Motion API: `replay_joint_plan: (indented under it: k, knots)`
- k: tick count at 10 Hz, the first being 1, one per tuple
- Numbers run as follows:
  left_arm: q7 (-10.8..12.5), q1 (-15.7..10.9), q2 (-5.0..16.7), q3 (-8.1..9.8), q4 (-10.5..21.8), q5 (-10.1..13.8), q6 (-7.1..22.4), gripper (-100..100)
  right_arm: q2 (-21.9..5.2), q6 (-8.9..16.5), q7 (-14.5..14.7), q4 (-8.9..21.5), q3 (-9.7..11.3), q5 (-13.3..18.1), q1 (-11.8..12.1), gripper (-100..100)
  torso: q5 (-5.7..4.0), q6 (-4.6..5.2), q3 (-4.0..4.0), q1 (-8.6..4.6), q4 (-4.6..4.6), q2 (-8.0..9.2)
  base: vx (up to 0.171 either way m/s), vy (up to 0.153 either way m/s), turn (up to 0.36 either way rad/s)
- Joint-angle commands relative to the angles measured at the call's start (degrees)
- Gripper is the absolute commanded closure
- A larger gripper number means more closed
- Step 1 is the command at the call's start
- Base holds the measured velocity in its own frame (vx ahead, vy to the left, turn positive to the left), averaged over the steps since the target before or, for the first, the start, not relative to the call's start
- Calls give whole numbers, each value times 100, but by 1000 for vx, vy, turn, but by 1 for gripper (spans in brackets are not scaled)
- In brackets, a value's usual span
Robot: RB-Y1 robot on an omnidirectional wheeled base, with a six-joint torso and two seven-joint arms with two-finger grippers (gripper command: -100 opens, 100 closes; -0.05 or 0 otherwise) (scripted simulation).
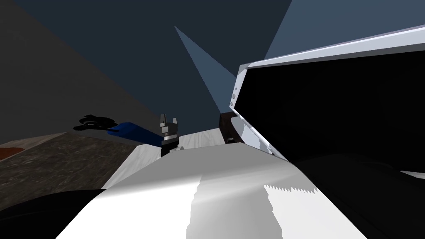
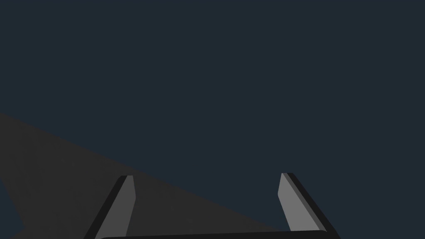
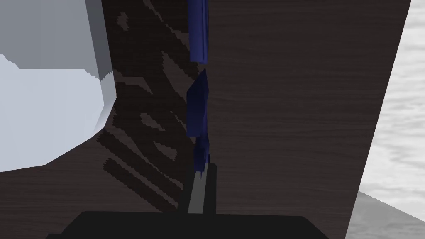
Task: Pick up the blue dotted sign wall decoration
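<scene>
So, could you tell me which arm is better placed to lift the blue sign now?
Right. The right gripper is shut on the thin blue sign, seen edge-on against the dark wooden surface, so it likely only needs to lift. The left gripper stands open, holding nothing.

You are looking at dim, flat-lit renders. A jagged, stair-stepped shadow is falling across the dark wood panel (image 3: 290, 103) just beside the blue sign (image 3: 197, 103), and the head view's edges are stretching.
</scene>
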Motion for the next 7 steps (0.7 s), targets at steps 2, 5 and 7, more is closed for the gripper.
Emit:
replay_joint_plan:
  k: [2,5,7]
  knots:
    - [0,0,0,0,0,0,0,0,0,4,4,-3,-6,1,-7,100,1,7,-3,0,-4,-2,0,0,7]
    - [0,0,0,0,0,0,0,0,-162,13,-98,-150,45,22,-40,100,1,6,-1,0,-2,0,1,4,-24]
    - [0,1,0,0,0,0,0,0,-385,-15,-130,-341,29,5,-39,100,5,9,-1,10,-2,0,5,21,-91]
